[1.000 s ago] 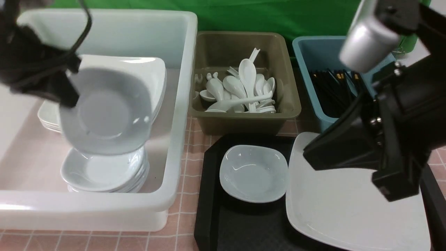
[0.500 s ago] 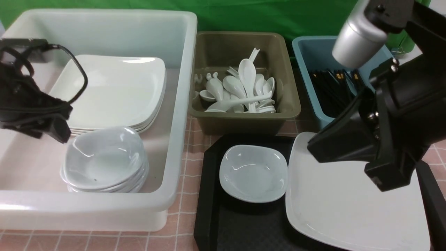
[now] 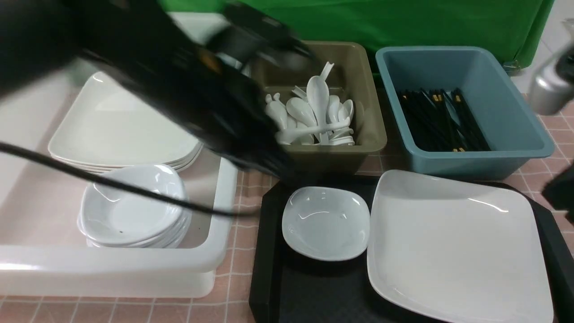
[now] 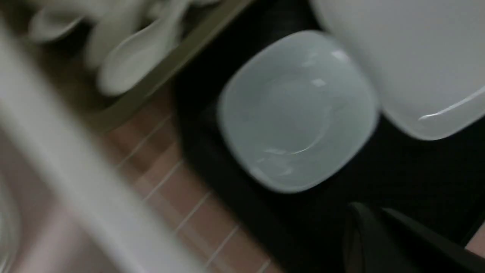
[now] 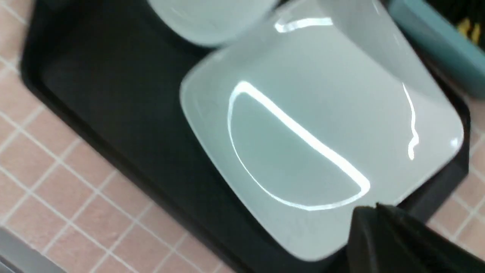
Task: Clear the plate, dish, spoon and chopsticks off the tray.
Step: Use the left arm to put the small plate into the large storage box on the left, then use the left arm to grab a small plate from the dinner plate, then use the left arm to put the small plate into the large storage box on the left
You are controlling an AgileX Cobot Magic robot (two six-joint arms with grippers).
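My left gripper [image 3: 287, 172], matte black with angular fingers, has its fingertips together with nothing between them; it hangs blurred over the near-left corner area where the brown bin meets the tray [image 3: 323, 296]. My right gripper [image 5: 379, 212], equally dark and hard-edged, is also together, beyond the plate's right side.

The tray is my landmark: black plastic, finely textured, with clipped corners and a raised rim. On its left part lies the dish [image 3: 326, 223], small, glossy white, a rounded square with a deep hollow and bright glints. Just beside it, on the tray's right part, the plate [image 3: 457, 251] spreads wide and shiny, its corners rounded and its rim shallowly upturned.

Behind the tray, the smooth brown bin [image 3: 372, 130] carries white spoons [image 3: 318, 101] with oval bowls and thick handles. Behind and further right, a blue bin [image 3: 515, 134] holds thin black chopsticks [image 3: 441, 123] with yellow-gold bands. Left of the tray, a glossy white bin [image 3: 134, 269] contains stacked plates [image 3: 130, 125] and stacked dishes [image 3: 132, 208]. Pinkish tiled squares with pale lines pattern the worktop [image 3: 233, 287].
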